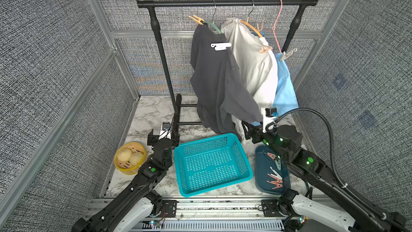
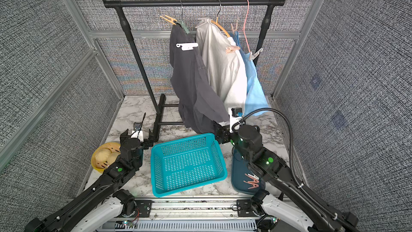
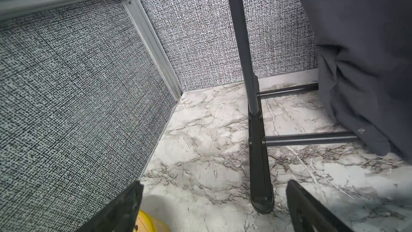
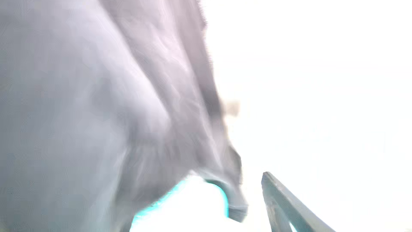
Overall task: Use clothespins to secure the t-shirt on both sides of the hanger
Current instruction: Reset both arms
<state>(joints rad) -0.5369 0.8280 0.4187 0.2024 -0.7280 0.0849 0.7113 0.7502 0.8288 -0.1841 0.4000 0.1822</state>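
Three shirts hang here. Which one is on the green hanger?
The dark grey t-shirt, on the green hanger; the cream shirt has an orange hanger, the blue shirt a pink hanger.

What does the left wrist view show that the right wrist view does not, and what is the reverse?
Only the left wrist view: the marble table, the rack's black post and foot, a yellow bowl rim, and both fingers of the open left gripper. Only the right wrist view: a blurred teal edge under glare, and one finger alone. Both: hanging cloth, dark grey in the left wrist view, pale and blurred in the right.
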